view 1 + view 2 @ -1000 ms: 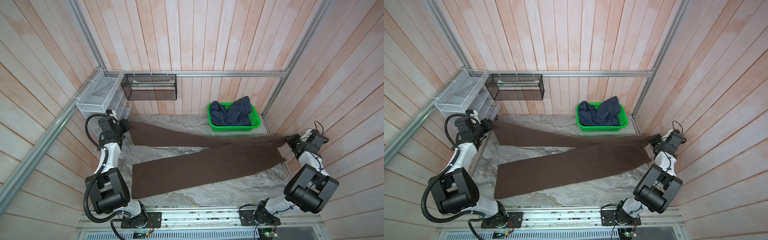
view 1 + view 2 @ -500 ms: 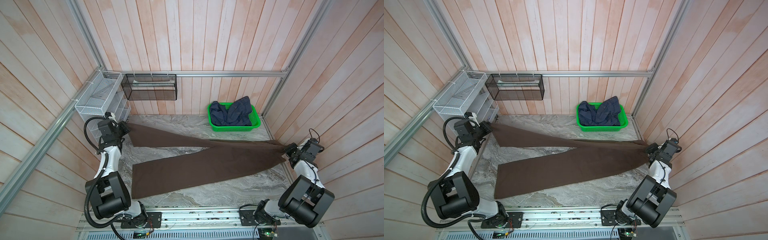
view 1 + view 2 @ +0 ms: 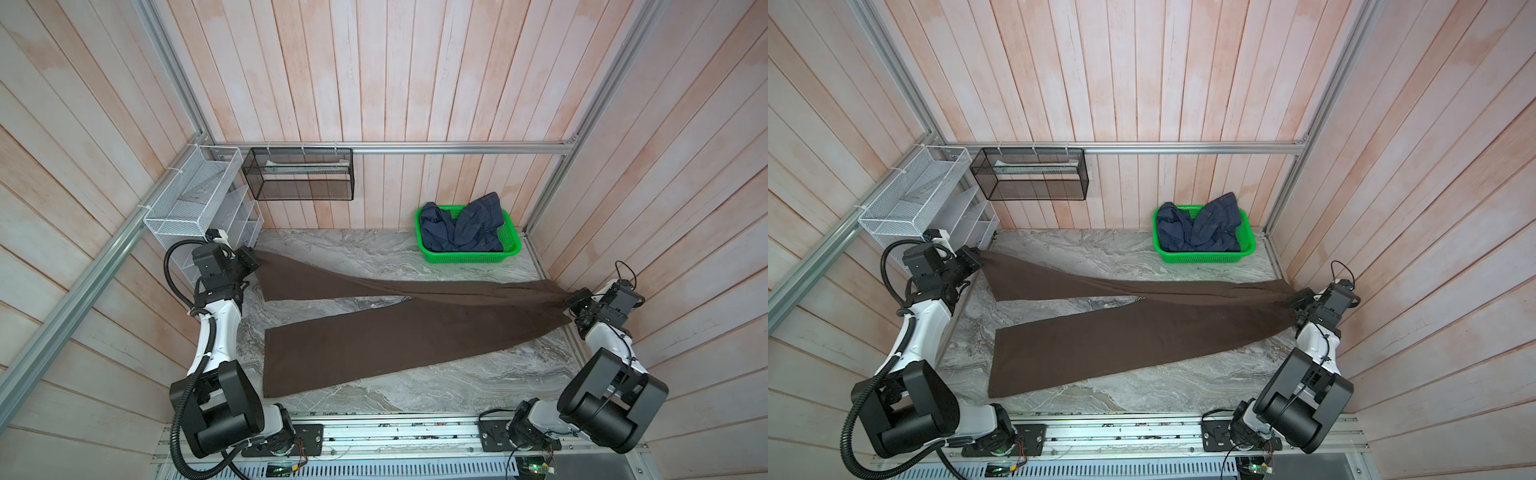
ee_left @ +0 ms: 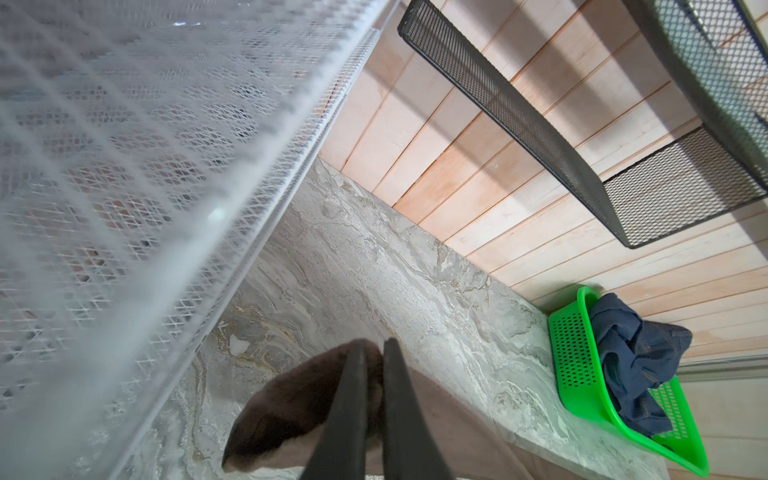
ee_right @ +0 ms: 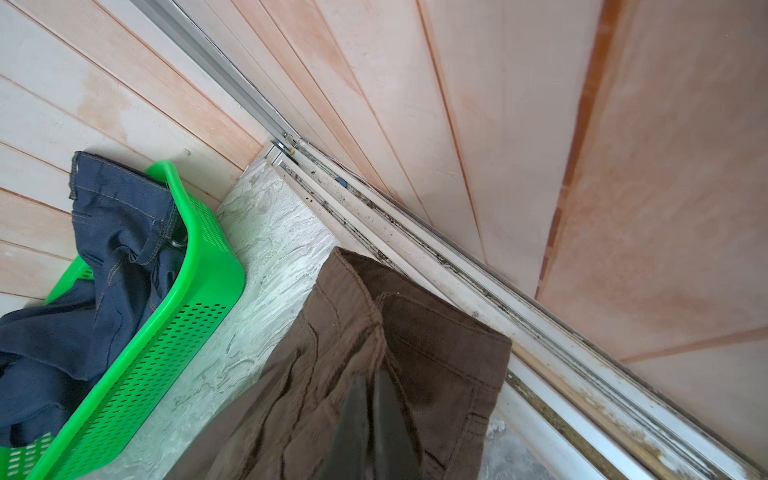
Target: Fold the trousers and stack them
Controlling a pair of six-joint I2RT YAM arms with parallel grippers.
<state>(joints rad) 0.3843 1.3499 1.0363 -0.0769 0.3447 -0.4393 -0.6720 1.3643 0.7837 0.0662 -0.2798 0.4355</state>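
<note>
Walls: pale pink wooden plank walls point(image 3: 415, 83) close three sides.
Tabletop: grey marbled tabletop point(image 3: 415, 390), flat.
Trousers: long dark brown soft trousers point(image 3: 395, 336) lie across the tabletop, with the long axis from left to right. The waistband is at the right edge, and both leg ends point left, spread apart like a V.
Basket: green perforated plastic basket point(image 3: 469, 258) in the far right corner holds a crumpled navy denim garment point(image 3: 461, 228).
Left gripper: black left gripper point(image 3: 250, 262), fingers closed on the far leg's hem.
Right gripper: black right gripper point(image 3: 577, 297), fingers closed on the waistband.

Plain dark-brown trousers point(image 3: 395, 345); bright green basket point(image 3: 465, 259); navy denim point(image 3: 461, 226); grey marbled tabletop point(image 3: 415, 390).
</note>
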